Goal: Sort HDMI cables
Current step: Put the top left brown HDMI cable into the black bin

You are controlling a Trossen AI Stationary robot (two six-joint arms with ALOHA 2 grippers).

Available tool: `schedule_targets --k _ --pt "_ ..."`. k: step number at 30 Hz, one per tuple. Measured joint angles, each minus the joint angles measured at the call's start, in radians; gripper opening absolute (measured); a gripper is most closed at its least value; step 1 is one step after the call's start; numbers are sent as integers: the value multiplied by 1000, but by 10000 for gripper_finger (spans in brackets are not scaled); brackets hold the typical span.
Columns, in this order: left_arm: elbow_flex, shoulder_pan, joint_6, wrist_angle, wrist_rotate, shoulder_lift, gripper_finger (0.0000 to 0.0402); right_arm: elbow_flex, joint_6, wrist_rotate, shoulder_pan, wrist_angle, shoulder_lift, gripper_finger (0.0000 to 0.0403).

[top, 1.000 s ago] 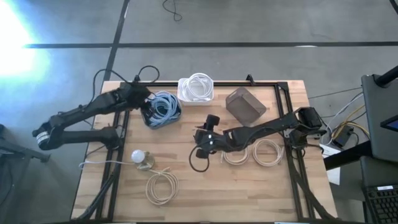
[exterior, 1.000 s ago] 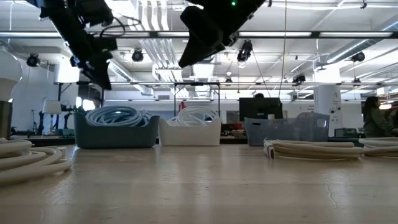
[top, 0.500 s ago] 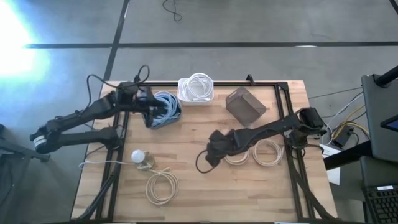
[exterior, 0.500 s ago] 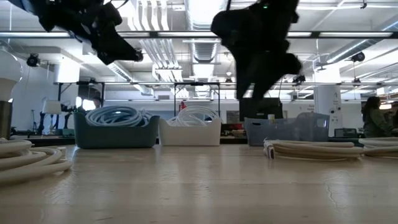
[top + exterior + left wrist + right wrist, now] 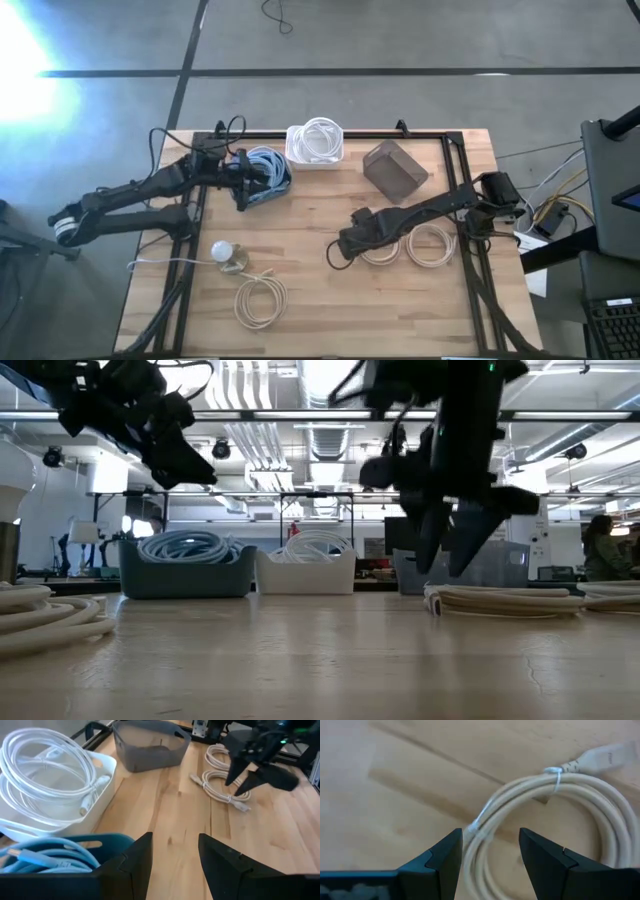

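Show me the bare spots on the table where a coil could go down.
Bare wood runs down the middle, between the blue bin and the right hand, and along the near edge right of the beige coil. Crowded: the back row of bins and the two beige coils under the right arm.

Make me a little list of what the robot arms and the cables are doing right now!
right gripper: open, just above a beige coil on the table
left gripper: open, empty, by the blue bin
blue bin: holds light blue cables
white bin: holds white cables
grey bin: looks empty
other beige coils: one beside the first, one at the near left
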Motion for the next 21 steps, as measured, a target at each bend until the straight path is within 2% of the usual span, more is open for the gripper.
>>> schedule_targets --k 8,14,17,21 --pt "-6 0 -22 0 0 0 163 -146 -10 -37 -69 283 0 192" --pt "-6 0 -27 -1 0 0 163 -203 -65 -43 -110 319 -6 186" --pt "-6 0 -27 -1 0 0 163 -204 -168 -47 -117 325 -6 165" --pt "-6 0 -27 -1 0 0 163 -157 -323 -30 -119 320 4 113"
